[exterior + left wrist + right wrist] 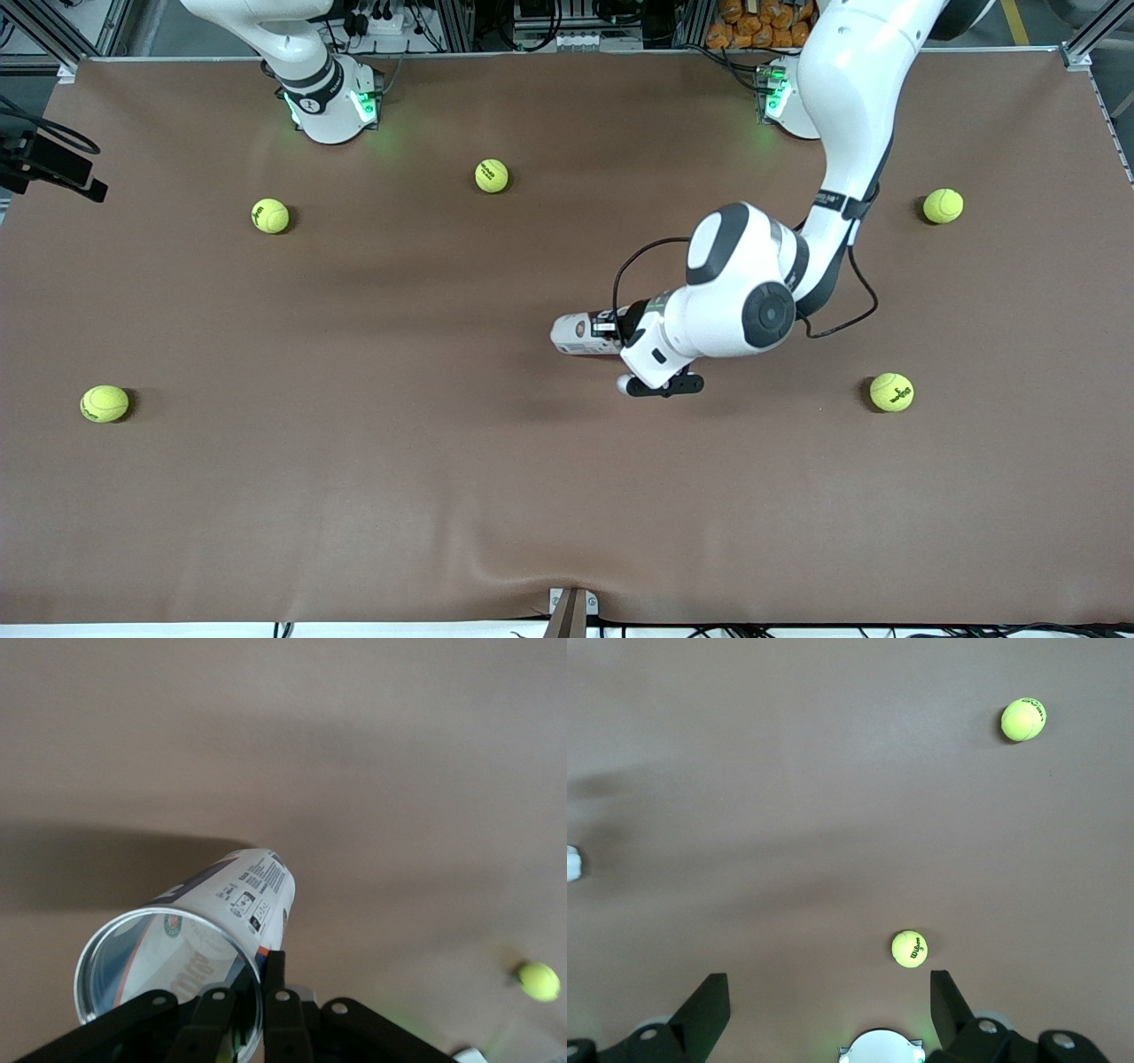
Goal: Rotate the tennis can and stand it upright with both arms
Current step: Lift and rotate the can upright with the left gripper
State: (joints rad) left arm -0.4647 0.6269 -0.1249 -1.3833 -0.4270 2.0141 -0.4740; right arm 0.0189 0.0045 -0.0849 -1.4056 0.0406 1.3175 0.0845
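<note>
The tennis can [583, 334] is held on its side above the table's middle, its white and navy label showing. In the left wrist view the tennis can [232, 900] points its open, metal-rimmed end at the camera. My left gripper [252, 981] is shut on the can's wall at that rim, one finger inside and one outside. In the front view the left gripper [617, 326] is mostly hidden under its wrist. I cannot tell whether the can touches the table. My right gripper [826, 990] is open and empty above the table near its own base, at the left edge of the front view.
Several yellow-green tennis balls lie scattered: one [492, 175] between the bases, one [270, 215] and one [104, 403] toward the right arm's end, one [943, 206] and one [891, 392] toward the left arm's end. My black right gripper [53, 164] overhangs the table edge.
</note>
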